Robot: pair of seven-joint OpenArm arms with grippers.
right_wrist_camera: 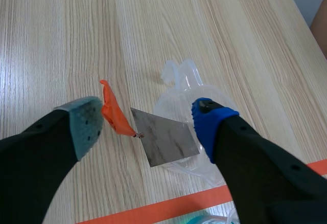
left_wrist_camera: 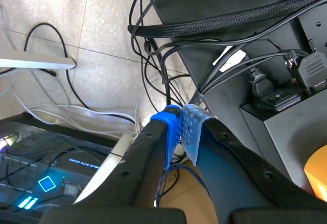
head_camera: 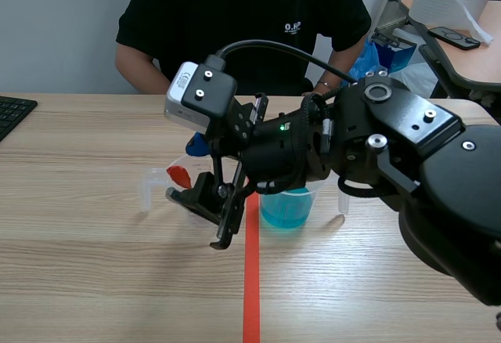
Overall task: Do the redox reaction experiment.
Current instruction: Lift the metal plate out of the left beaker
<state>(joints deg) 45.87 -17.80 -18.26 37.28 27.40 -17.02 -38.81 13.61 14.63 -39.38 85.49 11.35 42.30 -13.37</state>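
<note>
Wide open and empty, the right gripper (right_wrist_camera: 148,124) straddled the metal sheet (right_wrist_camera: 164,138), where an off-centre close could have tipped the clear beaker (right_wrist_camera: 171,97).

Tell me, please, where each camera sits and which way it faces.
Scene: between the arms, facing across the table to a person; the right gripper shows.
Left wrist: on the left arm, facing floor cables; the shut left gripper shows.
Right wrist: above the table, facing down at a plate and beaker; the right gripper, open, shows.
Shared: scene and right wrist both show the orange tag.
</note>
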